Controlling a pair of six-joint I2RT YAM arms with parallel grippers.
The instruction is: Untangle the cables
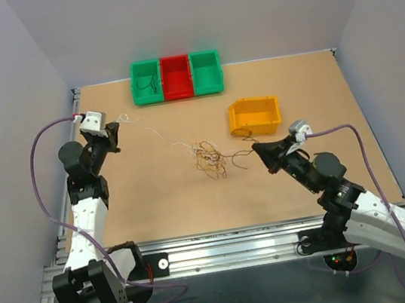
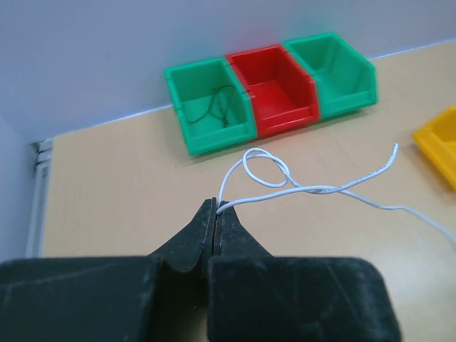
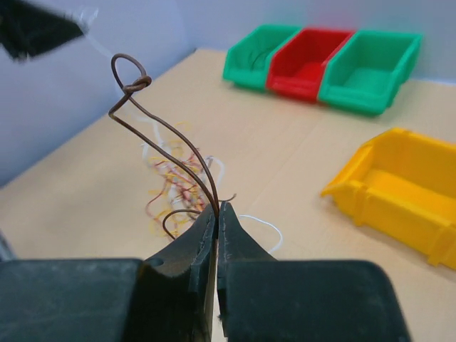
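A small tangle of thin red, yellow-orange, brown and white cables [image 1: 210,159] lies mid-table; it also shows in the right wrist view [image 3: 174,187]. My left gripper [image 1: 114,134] at the far left is shut on a white wire [image 2: 285,187] that loops in front of its tips [image 2: 216,209] and stretches right toward the tangle. My right gripper [image 1: 257,149] is shut on a dark brown wire [image 3: 153,128] that rises from its tips [image 3: 217,208] in a tall loop with a knot at the top.
Three joined bins, green [image 1: 145,81], red [image 1: 176,76] and green [image 1: 206,71], stand at the back; the left green one [image 2: 210,107] holds a dark wire. A yellow bin [image 1: 254,115] stands just behind my right gripper. Grey walls enclose the table.
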